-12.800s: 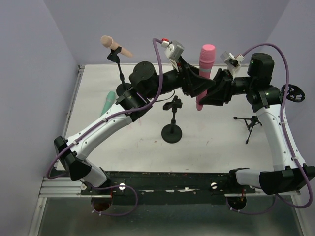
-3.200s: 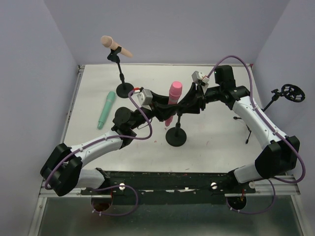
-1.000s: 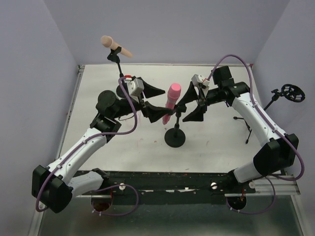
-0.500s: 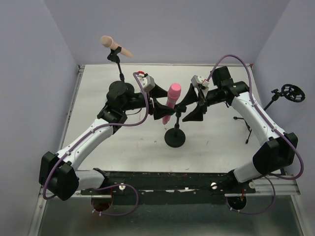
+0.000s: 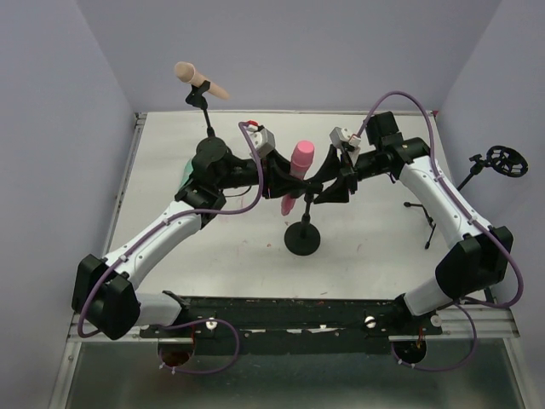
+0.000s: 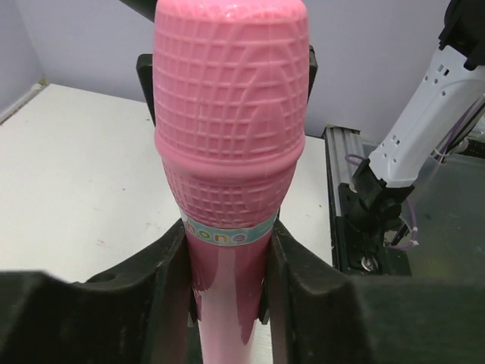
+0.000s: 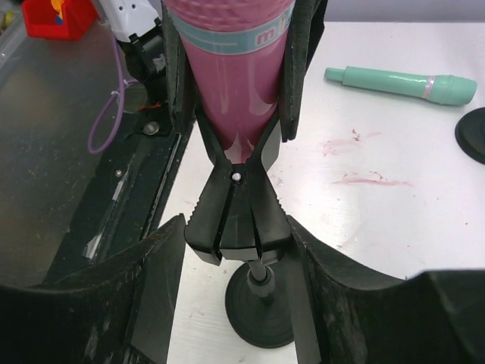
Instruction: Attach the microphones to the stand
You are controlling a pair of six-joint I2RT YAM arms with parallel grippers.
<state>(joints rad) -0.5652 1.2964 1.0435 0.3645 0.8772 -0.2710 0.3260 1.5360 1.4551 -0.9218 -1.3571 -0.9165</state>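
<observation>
The pink microphone [image 5: 300, 162] stands upright in the clip [image 7: 236, 212] of the middle stand [image 5: 303, 240]. My left gripper [image 5: 283, 181] is shut on its handle just below the head, pads touching both sides [image 6: 227, 254]. My right gripper [image 5: 330, 189] is open, its fingers either side of the clip [image 7: 236, 227], with a small gap on the left. The peach-tan microphone [image 5: 197, 79] sits clipped on the back stand [image 5: 207, 119]. The mint green microphone [image 7: 402, 82] lies flat on the table, mostly hidden behind my left arm in the top view [image 5: 185, 176].
A small tripod stand [image 5: 433, 220] stands at the right. A stand with a round ring mount [image 5: 502, 162] is at the far right edge. A metal rail [image 5: 281, 319] runs along the near table edge. Purple walls close the back and sides.
My left gripper has moved left onto the pink microphone and shut on its handle. My right gripper has opened around the clip. The pink microphone stays in the middle stand.
</observation>
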